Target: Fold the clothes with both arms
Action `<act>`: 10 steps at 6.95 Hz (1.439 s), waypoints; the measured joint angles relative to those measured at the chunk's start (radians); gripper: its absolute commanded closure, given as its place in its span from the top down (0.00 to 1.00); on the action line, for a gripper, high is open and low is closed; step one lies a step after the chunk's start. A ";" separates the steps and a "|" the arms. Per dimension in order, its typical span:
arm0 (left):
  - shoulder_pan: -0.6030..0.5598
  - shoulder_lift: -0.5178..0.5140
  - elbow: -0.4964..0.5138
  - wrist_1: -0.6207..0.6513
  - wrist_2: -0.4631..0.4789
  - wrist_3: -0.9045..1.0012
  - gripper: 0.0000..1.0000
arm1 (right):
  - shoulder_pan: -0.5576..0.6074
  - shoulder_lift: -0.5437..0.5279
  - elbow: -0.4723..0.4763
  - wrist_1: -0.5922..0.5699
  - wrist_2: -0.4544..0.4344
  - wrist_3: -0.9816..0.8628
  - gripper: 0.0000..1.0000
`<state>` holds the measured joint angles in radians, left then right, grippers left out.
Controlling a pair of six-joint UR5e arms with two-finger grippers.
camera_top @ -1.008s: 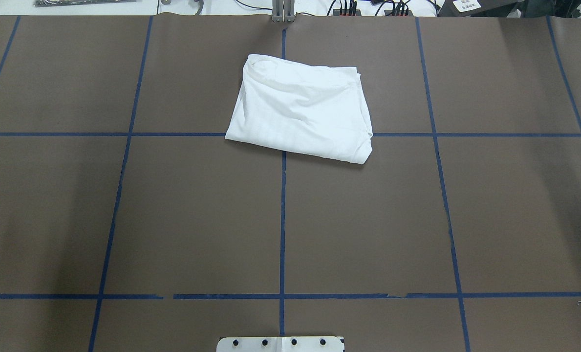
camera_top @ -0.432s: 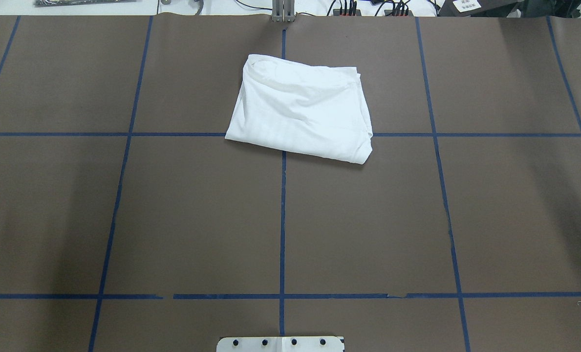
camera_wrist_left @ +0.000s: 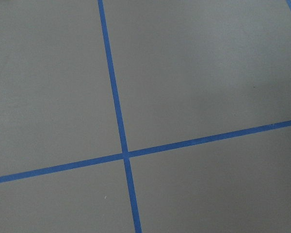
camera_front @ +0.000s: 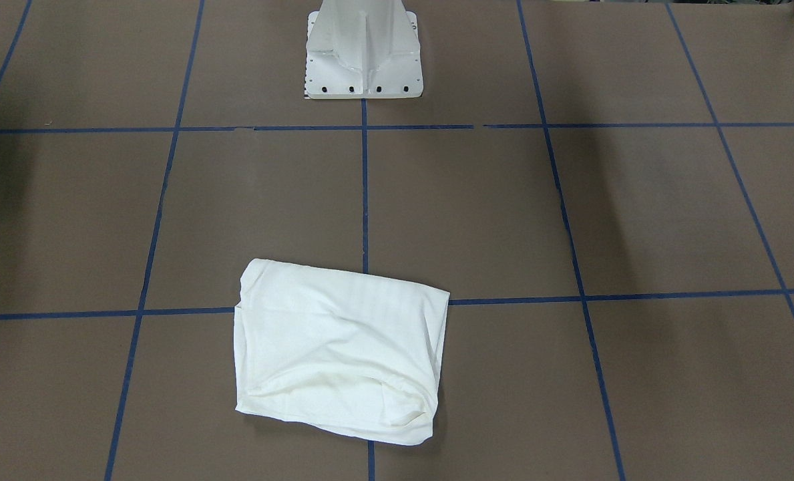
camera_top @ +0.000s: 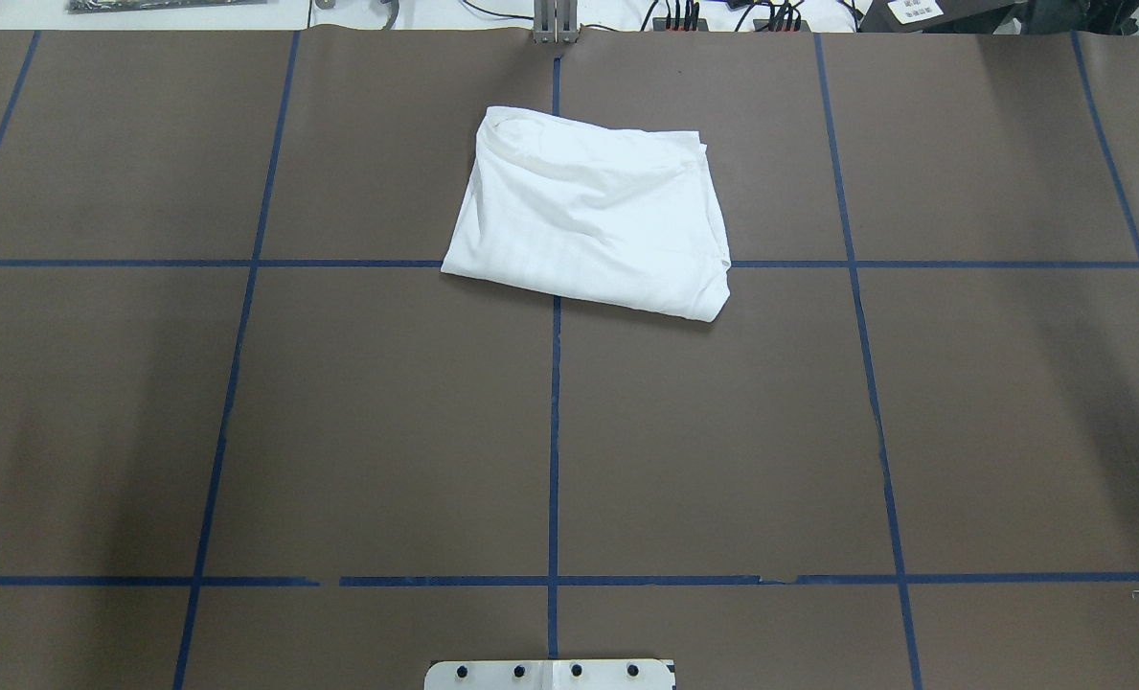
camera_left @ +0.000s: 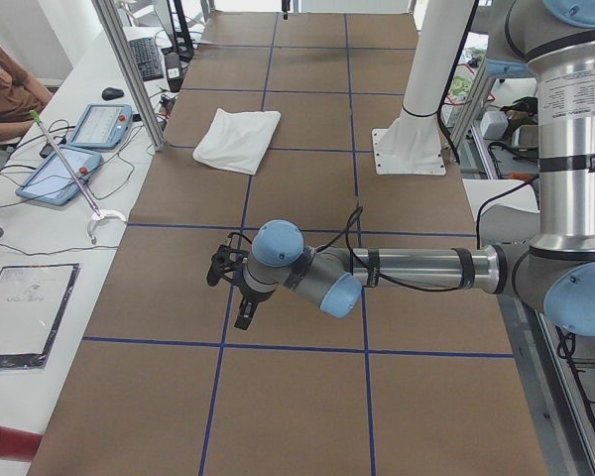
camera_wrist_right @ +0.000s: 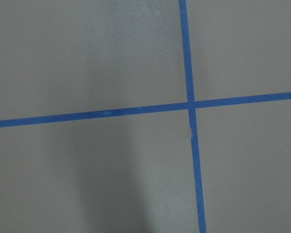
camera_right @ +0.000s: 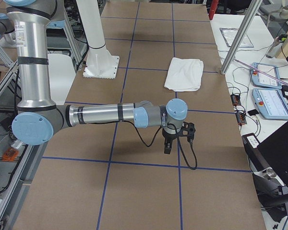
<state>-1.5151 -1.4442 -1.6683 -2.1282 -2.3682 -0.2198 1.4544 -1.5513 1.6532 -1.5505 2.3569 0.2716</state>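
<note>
On the front-facing camera I see the white folded cotton shirt [camera_front: 340, 351] lying flat on the brown table cover [camera_front: 637, 214], across a blue tape line [camera_front: 364, 194]. Overhead, it is a rough rectangle, well apart from the white pedestal base [camera_top: 550, 674]. From the left side, my left gripper [camera_left: 236, 293] hangs over the cover with the shirt well beyond it. Its jaws stand wide open. From the right side, the right gripper [camera_right: 170, 143] looks the same, jaws wide open. Both wrist cameras show only tape crossings below.

Nothing readable here tbh. The shirt [camera_top: 588, 216] shows only plain white, and the white label [camera_top: 914, 10] on the black box [camera_top: 971, 13] past the worktop [camera_top: 387, 402] is too tiny.
</note>
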 measured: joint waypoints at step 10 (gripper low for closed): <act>0.001 -0.004 -0.016 -0.002 -0.004 -0.009 1.00 | -0.002 -0.001 -0.001 0.014 0.033 0.005 1.00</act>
<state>-1.5142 -1.4480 -1.6841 -2.1307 -2.3726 -0.2285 1.4527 -1.5523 1.6524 -1.5368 2.3904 0.2769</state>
